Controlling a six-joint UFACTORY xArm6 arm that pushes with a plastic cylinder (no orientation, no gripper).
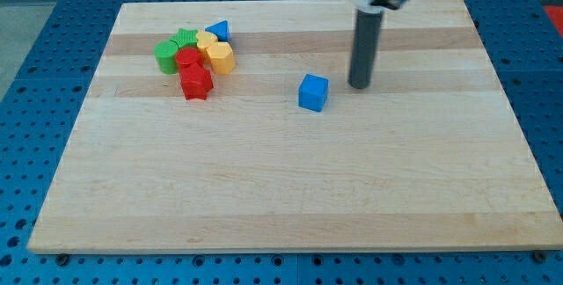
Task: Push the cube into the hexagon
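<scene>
A blue cube (312, 92) lies alone near the board's middle, a bit toward the view's top. My tip (359, 85) stands just to the cube's right and slightly above it, a small gap apart. A yellow hexagon (220, 57) sits in a cluster at the view's upper left, well left of the cube. The dark rod rises from the tip to the arm at the view's top.
The cluster also holds a green cylinder (165, 56), a green star (185, 39), a red cylinder-like block (186, 59), a red star (196, 82), a yellow heart-like block (206, 40) and a blue triangle (219, 30). The wooden board (290, 188) lies on a blue perforated table.
</scene>
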